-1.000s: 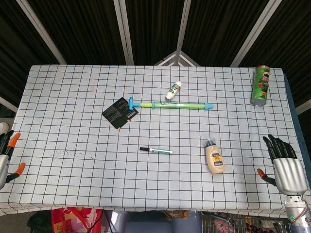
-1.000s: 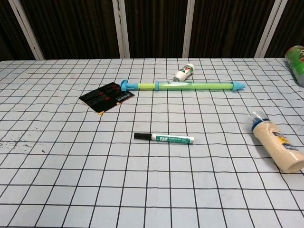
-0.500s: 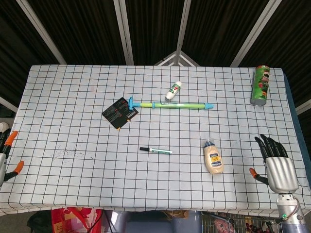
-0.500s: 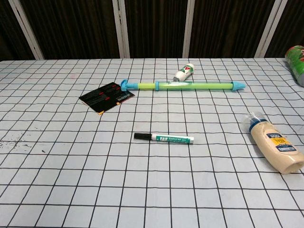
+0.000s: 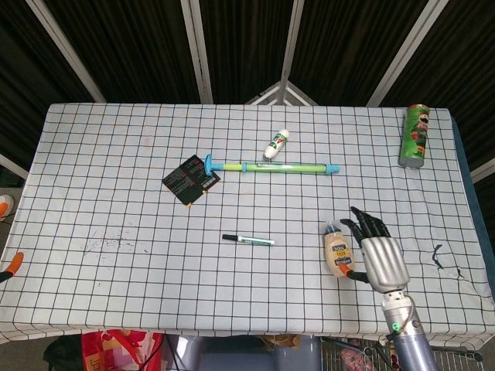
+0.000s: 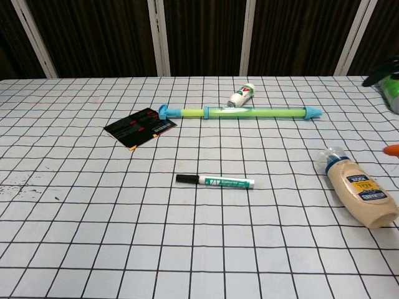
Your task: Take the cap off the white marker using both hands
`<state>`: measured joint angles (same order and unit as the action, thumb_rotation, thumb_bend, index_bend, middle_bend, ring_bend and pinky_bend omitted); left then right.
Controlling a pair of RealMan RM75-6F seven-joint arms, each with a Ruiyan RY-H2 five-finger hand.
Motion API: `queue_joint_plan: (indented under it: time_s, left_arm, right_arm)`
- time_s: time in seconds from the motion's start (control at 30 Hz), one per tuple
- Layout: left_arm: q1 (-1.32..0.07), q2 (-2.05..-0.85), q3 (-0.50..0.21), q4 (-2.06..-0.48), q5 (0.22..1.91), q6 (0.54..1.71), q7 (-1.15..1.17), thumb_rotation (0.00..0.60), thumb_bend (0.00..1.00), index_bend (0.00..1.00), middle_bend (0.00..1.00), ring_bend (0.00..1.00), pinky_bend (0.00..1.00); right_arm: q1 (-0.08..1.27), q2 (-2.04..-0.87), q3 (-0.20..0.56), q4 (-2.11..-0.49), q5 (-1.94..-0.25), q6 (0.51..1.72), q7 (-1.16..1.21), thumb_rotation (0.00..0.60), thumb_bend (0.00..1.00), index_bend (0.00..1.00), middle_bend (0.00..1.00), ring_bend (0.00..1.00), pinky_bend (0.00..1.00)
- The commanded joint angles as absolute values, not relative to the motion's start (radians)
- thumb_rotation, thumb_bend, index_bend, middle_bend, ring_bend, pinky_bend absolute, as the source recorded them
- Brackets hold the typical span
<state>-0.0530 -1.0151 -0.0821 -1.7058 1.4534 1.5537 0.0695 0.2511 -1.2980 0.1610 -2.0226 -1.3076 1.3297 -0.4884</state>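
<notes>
The white marker [image 5: 248,239] lies flat near the table's middle, its black cap at the left end [image 6: 186,179] and its white, green-printed barrel [image 6: 224,182] pointing right. My right hand [image 5: 378,255] hovers right of the marker, fingers spread and holding nothing, right beside a lying mayonnaise bottle [image 5: 337,249]. In the chest view only its fingertips [image 6: 391,149] show at the right edge. Of my left hand only an orange fingertip [image 5: 9,265] shows at the far left edge, well away from the marker.
A long green and blue tube [image 5: 271,166] lies behind the marker, with a small white bottle [image 5: 275,144] past it. A black card [image 5: 191,178] sits at the tube's left end. A green can [image 5: 416,136] stands at the back right.
My right hand has swung left from the table's right edge to the mayonnaise bottle, which has rolled slightly. My left hand has risen slightly, almost out of view. The marker has not moved.
</notes>
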Motion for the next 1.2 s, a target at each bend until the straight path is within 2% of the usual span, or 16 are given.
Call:
queue_joint_plan:
  time_s: [0.03, 0.3, 0.5, 1.0, 1.2]
  left_arm:
    - [-0.055, -1.024, -0.08, -1.693, 1.452, 1.547, 0.066, 0.6, 0.42, 0.05, 0.0, 0.0, 0.03]
    - [-0.071, -1.062, -0.085, -1.622, 1.417, 1.5, 0.037, 0.6, 0.42, 0.04, 0.0, 0.0, 0.02]
    - [-0.08, -1.081, -0.086, -1.588, 1.409, 1.482, 0.032, 0.6, 0.42, 0.04, 0.0, 0.0, 0.02]
    - [-0.082, -1.107, -0.088, -1.542, 1.38, 1.461, 0.037, 0.6, 0.42, 0.04, 0.0, 0.0, 0.02]
    - [-0.086, -1.123, -0.086, -1.516, 1.368, 1.443, 0.041, 0.6, 0.42, 0.04, 0.0, 0.0, 0.02]
  right_arm:
    - [0.355, -1.468, 0.215, -2.034, -1.187, 1.297, -0.677, 0.6, 0.22, 0.25, 0.07, 0.1, 0.11]
    - [0.507, -1.721, 0.278, -1.932, -0.959, 1.273, -0.855, 0.6, 0.22, 0.29, 0.07, 0.09, 0.11]
    - [0.585, -1.83, 0.313, -1.814, -0.882, 1.268, -0.888, 0.6, 0.22, 0.33, 0.07, 0.09, 0.11]
    - [0.682, -1.966, 0.322, -1.524, -0.794, 1.204, -0.845, 0.6, 0.22, 0.44, 0.07, 0.09, 0.1]
    - [0.698, -1.989, 0.318, -1.45, -0.792, 1.182, -0.806, 0.6, 0.27, 0.51, 0.07, 0.09, 0.1]
